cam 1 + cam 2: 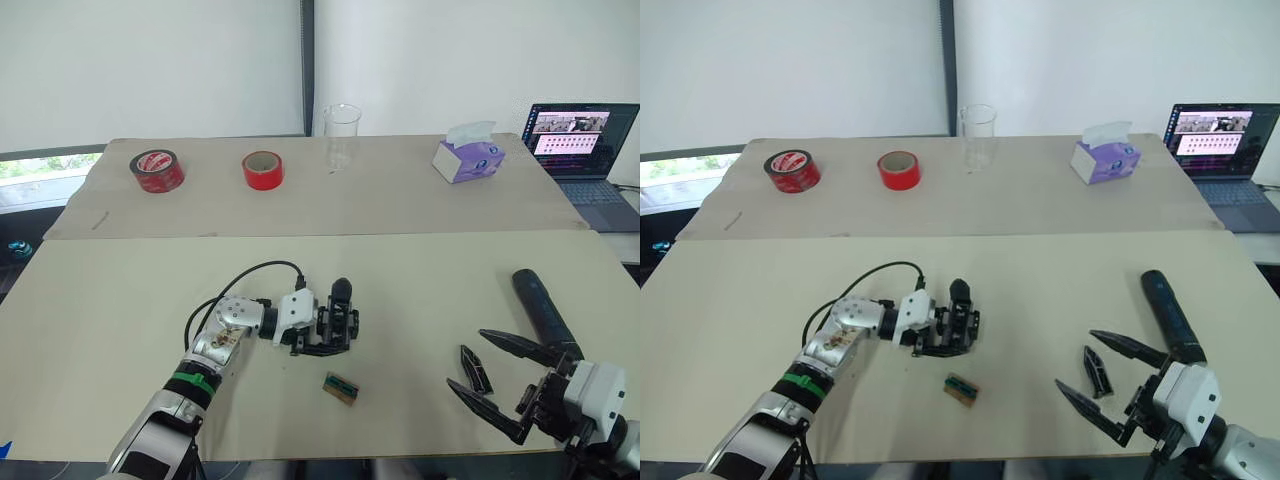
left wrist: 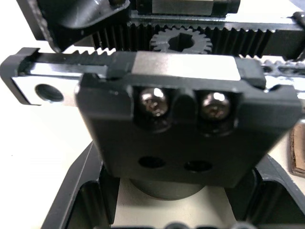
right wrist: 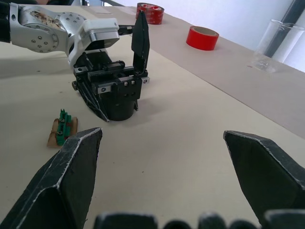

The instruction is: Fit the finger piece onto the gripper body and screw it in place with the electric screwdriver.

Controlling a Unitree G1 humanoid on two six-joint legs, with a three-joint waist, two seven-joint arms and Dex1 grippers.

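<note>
Table with one gripper body [image 1: 335, 318], one finger piece [image 1: 474, 369], one electric screwdriver [image 1: 541, 309]

Open beige tabletop [image 1: 420, 290] at centre frame; small green-and-tan rectangular block [image 1: 341, 388] obstructs lower centre; black claw-like finger piece [image 1: 475, 369] lower right.

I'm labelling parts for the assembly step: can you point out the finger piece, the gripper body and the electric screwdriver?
finger piece [image 1: 476, 369], left eye view, middle of the prong.
gripper body [image 3: 118, 91], right wrist view, its front plate.
electric screwdriver [image 1: 1168, 312], right eye view, mid-shaft.

no legible text, tape roll [image 1: 157, 171] print unreadable
</note>
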